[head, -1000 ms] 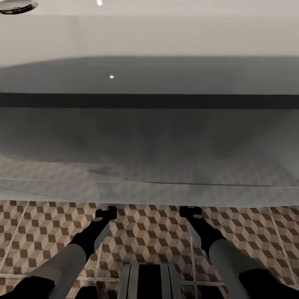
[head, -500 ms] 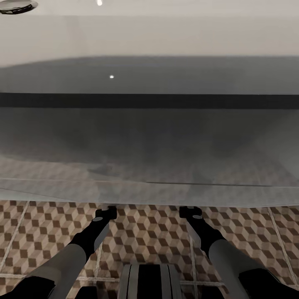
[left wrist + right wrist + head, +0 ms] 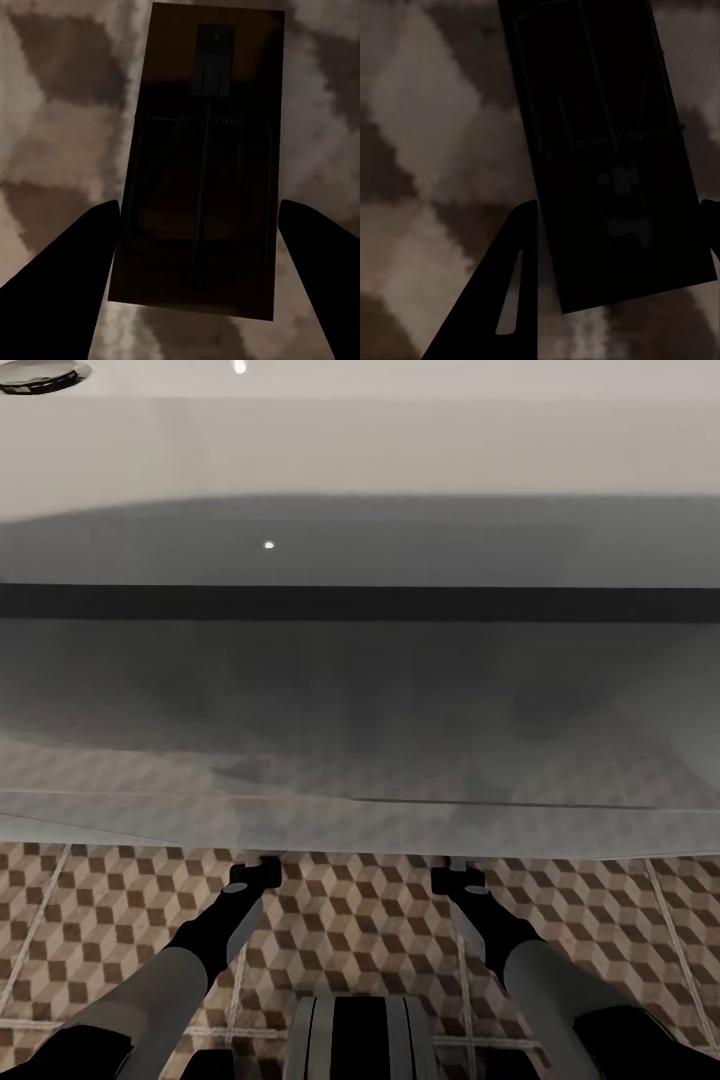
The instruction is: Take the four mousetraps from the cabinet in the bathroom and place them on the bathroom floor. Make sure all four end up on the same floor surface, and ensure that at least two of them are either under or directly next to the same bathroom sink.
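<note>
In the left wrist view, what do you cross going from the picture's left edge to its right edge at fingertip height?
Patterned bathroom floor → one dark gripper finger → the mousetrap lying between the fingers → the other finger.

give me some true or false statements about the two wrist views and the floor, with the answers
1. A mousetrap lies between the left gripper fingers. True.
2. The floor is plain white tile. False: it carries a brown, beige and grey cube pattern.
3. The right gripper has a dark mousetrap between its fingers. True.
4. The left gripper's fingers are pressed together. False: they stand apart, one on each side of the trap.
5. The mousetrap in the left wrist view is bright red. False: it is dark brown, with a wire bar across it.
</note>
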Robot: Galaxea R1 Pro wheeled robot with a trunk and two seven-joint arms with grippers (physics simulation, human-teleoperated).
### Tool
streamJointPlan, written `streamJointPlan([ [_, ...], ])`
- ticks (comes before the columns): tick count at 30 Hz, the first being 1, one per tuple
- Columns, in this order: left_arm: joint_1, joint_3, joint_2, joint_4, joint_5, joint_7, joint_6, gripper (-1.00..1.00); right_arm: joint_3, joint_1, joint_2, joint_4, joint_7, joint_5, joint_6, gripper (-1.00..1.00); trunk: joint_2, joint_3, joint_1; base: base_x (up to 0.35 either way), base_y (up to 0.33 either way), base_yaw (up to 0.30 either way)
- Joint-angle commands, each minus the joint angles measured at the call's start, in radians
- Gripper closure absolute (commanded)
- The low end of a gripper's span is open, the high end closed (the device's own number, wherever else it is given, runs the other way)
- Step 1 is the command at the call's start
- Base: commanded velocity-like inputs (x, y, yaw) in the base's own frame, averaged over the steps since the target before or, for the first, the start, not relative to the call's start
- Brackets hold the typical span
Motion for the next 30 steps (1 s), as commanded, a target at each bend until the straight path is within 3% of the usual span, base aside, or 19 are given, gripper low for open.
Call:
streamJointPlan([
  [1,0.0,-0.004,0.001,0.01,0.014,0.009,0.005,1.0,0.009,0.0,-0.001,0.0,-0.004,-0.016,0.004,1.0,0.0,-0.001,0.0,0.0,0.0,0.0],
  [30,0.0,-0.004,0.001,0.01,0.014,0.009,0.005,1.0,0.009,-0.011,-0.001,0.004,0.0,-0.016,0.013,1.0,0.0,-0.001,0.0,0.0,0.0,0.0],
])
